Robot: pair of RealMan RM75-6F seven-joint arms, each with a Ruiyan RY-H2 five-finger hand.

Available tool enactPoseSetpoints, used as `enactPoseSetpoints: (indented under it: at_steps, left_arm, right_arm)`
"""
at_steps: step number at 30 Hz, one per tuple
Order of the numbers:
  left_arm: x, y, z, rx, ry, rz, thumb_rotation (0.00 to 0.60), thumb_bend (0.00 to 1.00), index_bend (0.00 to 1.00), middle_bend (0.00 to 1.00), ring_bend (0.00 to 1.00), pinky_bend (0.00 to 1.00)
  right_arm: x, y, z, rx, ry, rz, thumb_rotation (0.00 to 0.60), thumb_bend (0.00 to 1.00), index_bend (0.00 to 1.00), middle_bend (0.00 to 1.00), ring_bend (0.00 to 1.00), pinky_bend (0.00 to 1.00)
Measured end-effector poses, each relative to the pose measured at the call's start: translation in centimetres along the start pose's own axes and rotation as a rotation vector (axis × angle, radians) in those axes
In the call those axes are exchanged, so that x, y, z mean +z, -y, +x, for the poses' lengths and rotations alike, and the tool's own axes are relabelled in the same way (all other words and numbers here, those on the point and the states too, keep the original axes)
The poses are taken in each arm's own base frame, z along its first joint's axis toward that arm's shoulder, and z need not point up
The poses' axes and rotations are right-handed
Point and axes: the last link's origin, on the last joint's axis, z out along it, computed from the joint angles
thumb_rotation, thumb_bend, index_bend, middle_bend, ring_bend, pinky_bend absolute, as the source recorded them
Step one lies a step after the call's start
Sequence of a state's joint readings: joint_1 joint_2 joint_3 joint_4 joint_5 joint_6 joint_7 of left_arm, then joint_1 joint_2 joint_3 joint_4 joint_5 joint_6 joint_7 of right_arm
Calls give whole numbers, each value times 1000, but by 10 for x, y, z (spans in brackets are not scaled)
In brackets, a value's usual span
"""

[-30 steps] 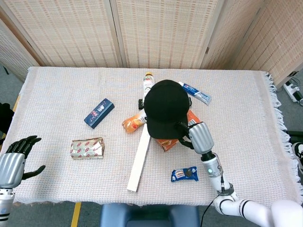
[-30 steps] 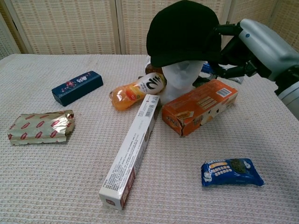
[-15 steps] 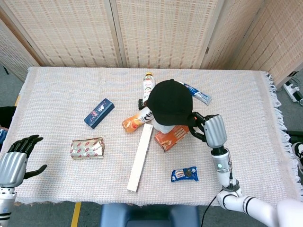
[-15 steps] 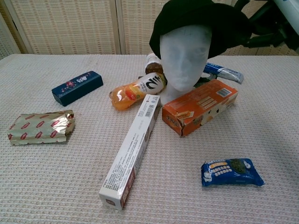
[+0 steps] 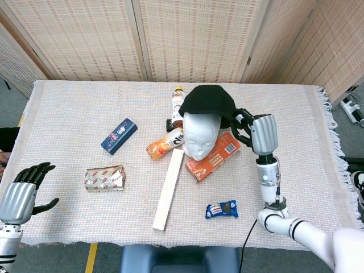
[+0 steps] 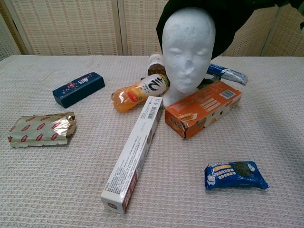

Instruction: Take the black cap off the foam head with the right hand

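Note:
The white foam head point(image 5: 199, 135) point(image 6: 189, 50) stands at the table's middle with its whole face bare. The black cap point(image 5: 209, 102) point(image 6: 232, 21) hangs tilted behind and above the head's crown, still touching its back. My right hand point(image 5: 256, 129) grips the cap's right rim from the right side; in the chest view this hand is mostly out of frame. My left hand point(image 5: 23, 190) hovers open at the table's near left corner, holding nothing.
Around the head lie an orange box point(image 5: 212, 160), an orange bottle point(image 5: 162, 145), a long white box point(image 5: 169, 189), a toothpaste tube point(image 5: 235, 112) and a yellow-capped bottle point(image 5: 178, 101). A blue box point(image 5: 119, 135), a foil packet point(image 5: 104, 178) and a blue cookie pack point(image 5: 222, 210) lie further out.
My right hand has risen and moved back to the right, pulling the cap up off the forehead. The face, covered before, now shows fully. The left hand has barely shifted.

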State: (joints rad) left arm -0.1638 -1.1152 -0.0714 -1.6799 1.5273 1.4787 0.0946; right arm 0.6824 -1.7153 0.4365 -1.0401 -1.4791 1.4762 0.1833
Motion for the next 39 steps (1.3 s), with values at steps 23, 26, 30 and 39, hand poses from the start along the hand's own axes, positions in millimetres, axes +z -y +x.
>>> enactPoseSetpoints:
  at_steps: [23,26,30,39]
  left_arm:
    - [3,-8,-5,-9,14,-29,600,162,244,215,214,251]
    - [1,-9,-5,-9,18,-33,600,162,244,215,214,251]
    - [-1,-7,-5,-14,14,-27,600,162,244,215,214,251]
    - [-2,-9,-6,-18,22,-33,600,162,242,215,214,249]
  right_arm:
    - [1,-70,80,-305,56,21,600,993,788,1000,1000,1000]
    - [-21,-79,90,-333,96,22,600,994,788,1000,1000,1000]
    - [-55,-85,94,-319,158,0,600,993,788,1000,1000,1000]
    - [-108,-84,87,-311,283,7,600,993,775,1000,1000,1000]
